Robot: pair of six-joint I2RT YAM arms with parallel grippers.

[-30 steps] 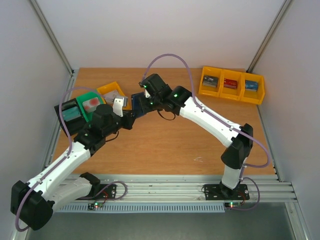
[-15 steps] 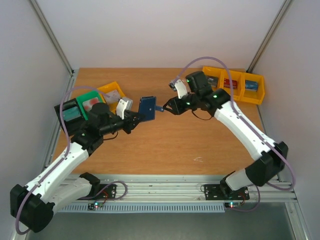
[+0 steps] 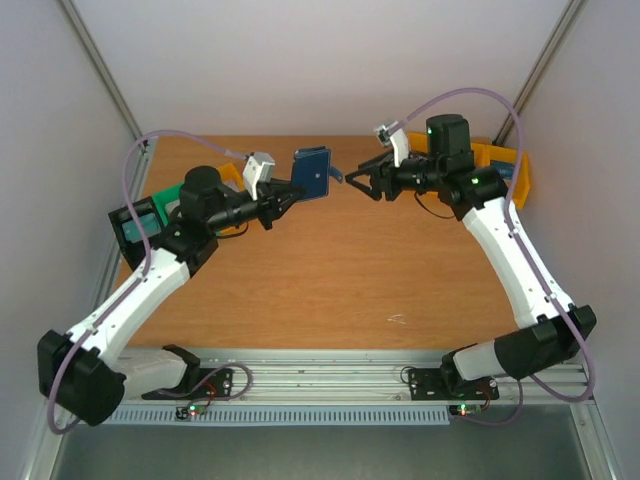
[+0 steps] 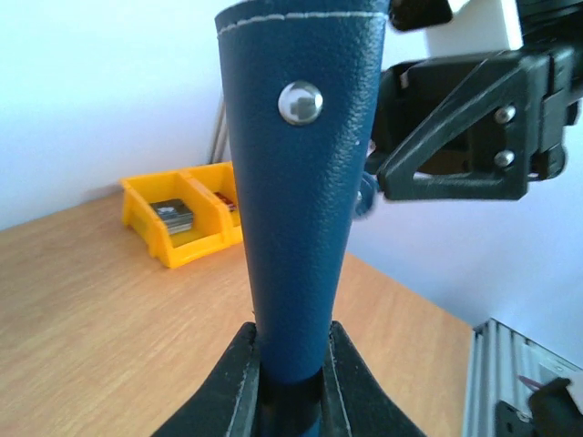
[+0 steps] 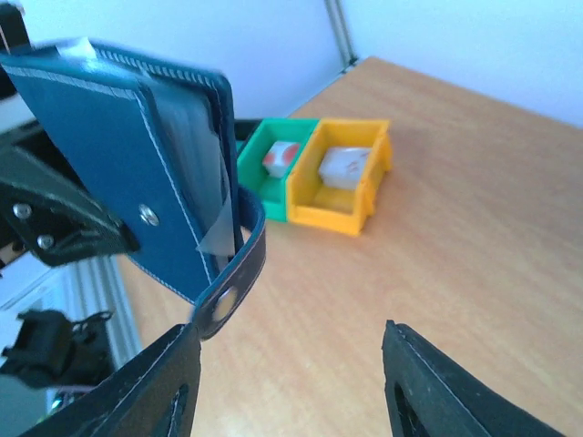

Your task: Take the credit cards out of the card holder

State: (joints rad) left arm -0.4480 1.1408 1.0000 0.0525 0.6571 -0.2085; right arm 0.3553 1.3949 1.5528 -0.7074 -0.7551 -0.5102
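Card holder: navy, held in the air above the far middle of the table, between the two grippers; its leaves stand slightly ajar and the snap strap sticks out loose towards the right gripper
Left gripper: clamped on the card holder's lower end, one finger pressed against each face, so it stands upright
Right gripper: jaws spread wide with nothing between them, just beside the strap edge of the card holder; contact cannot be told
Grey card: a pale sliver shows in the gap between the leaves, too little to read
Edges: green bin and yellow bin touch side by side near the far left edge, each with something pale and reddish inside; row of yellow bins sits at the far right corner, partly behind the right arm
Open room: a broad bare stretch of table lies between both arms and the metal rail at the near edge
Surface: orange-brown wood grain, flat, matte
Room: pale walls on three sides, thin metal posts rising at the far corners
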